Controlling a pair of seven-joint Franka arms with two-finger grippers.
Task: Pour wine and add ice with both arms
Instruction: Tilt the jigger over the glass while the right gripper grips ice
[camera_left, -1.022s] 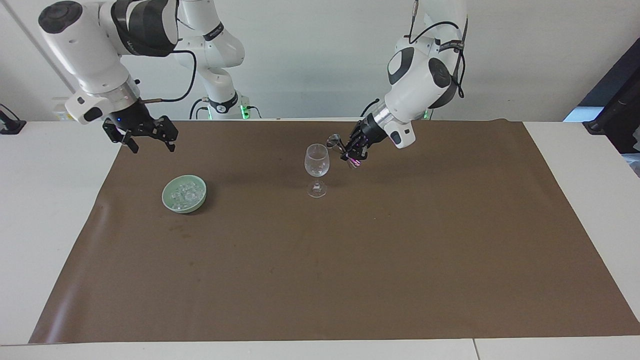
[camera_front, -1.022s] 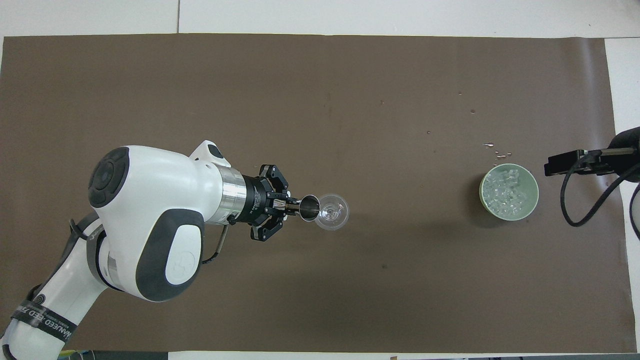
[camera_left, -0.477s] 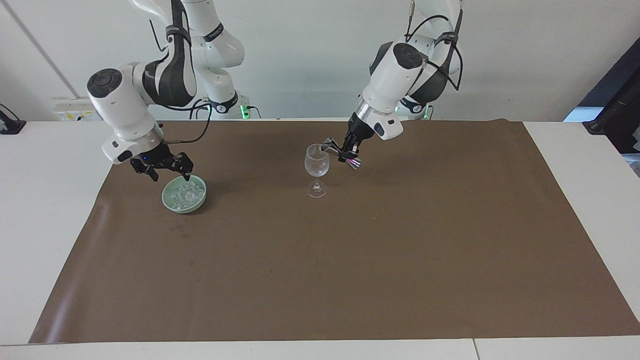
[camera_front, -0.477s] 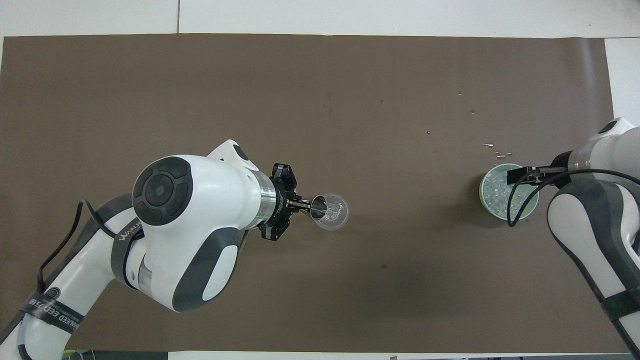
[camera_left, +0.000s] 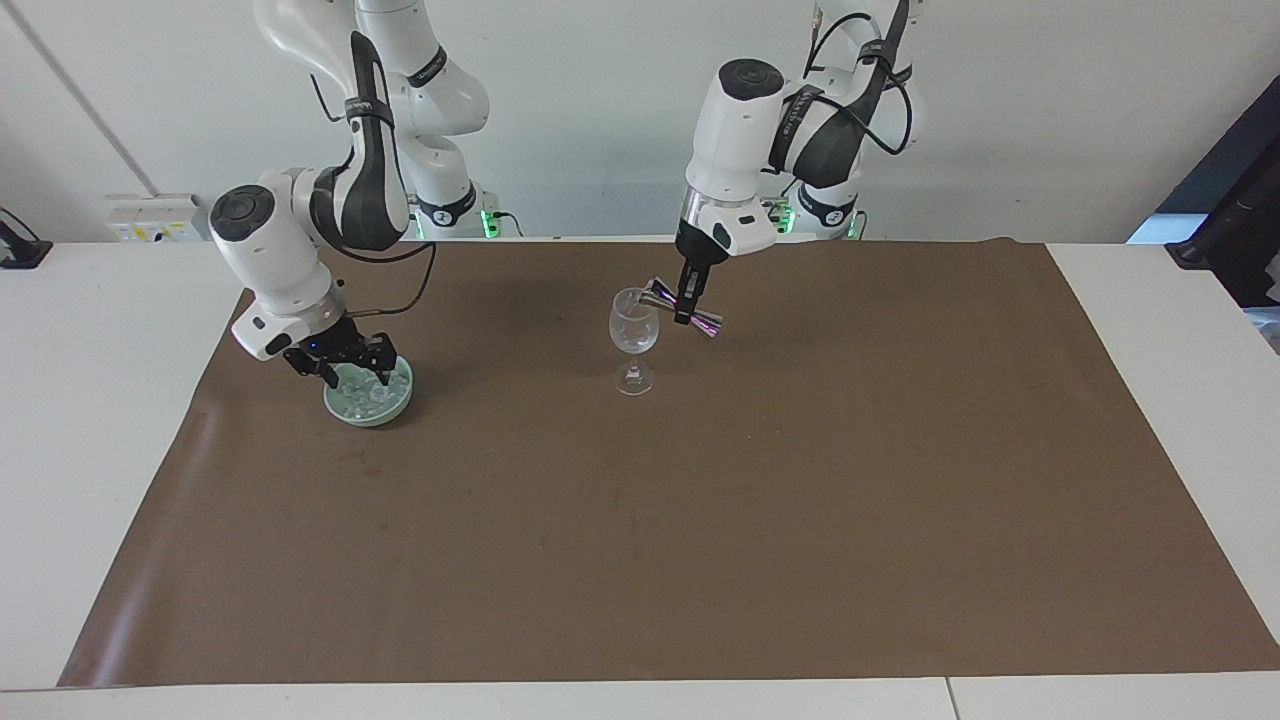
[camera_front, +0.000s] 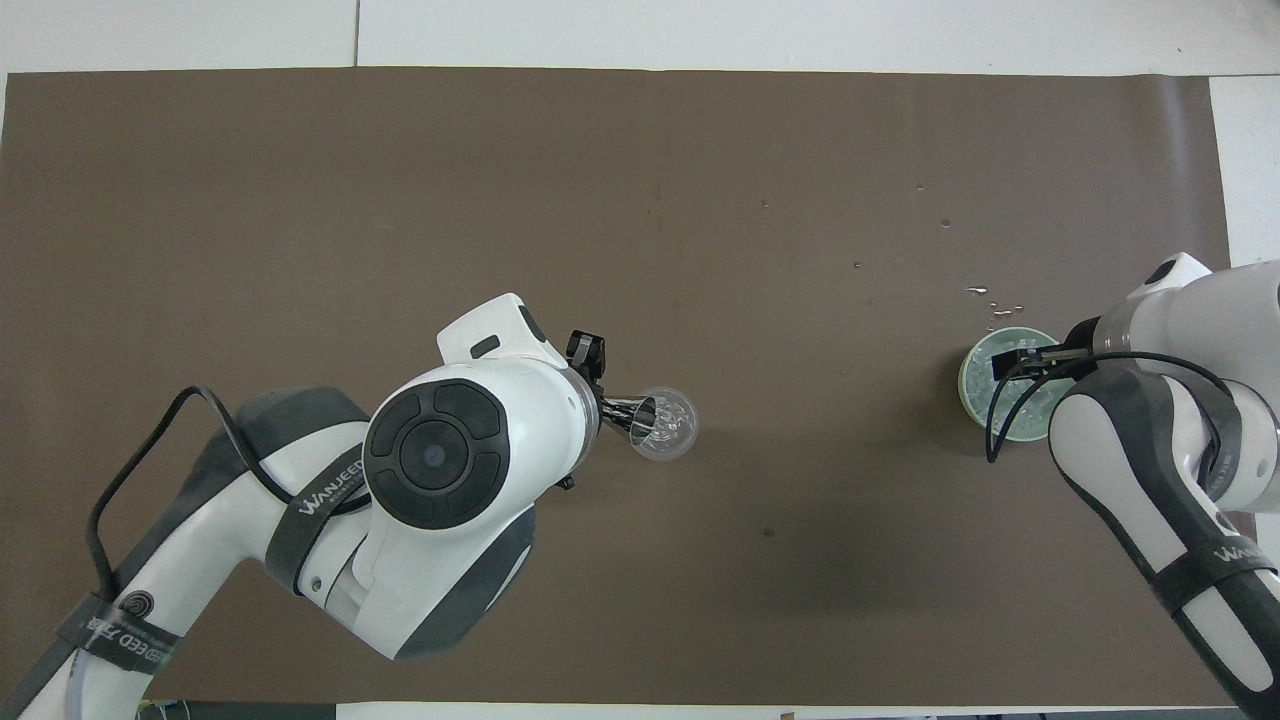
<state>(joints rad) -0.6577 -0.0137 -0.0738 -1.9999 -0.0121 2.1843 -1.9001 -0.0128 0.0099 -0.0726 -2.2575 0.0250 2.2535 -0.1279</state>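
1. Two grippers seen. We see the left gripper (camera_left: 686, 312) clamped on a shiny metal jigger (camera_left: 683, 306), tilted with its mouth at the rim of the wine glass (camera_left: 633, 325).
2. The wine glass stands upright mid-mat, clear liquid inside.
3. We see the right gripper (camera_left: 345, 368) coming down just over the green bowl (camera_left: 398, 407), fingers part-spread above the ice (camera_left: 372, 398); no cube is gripped yet.
4. Green bowl sits toward the right arm's end of the brown mat (camera_left: 700, 520) on the white bench (camera_left: 70, 400).
5. A few droplets (camera_front: 990, 300) lie just beside the bowl, farther from the robots.
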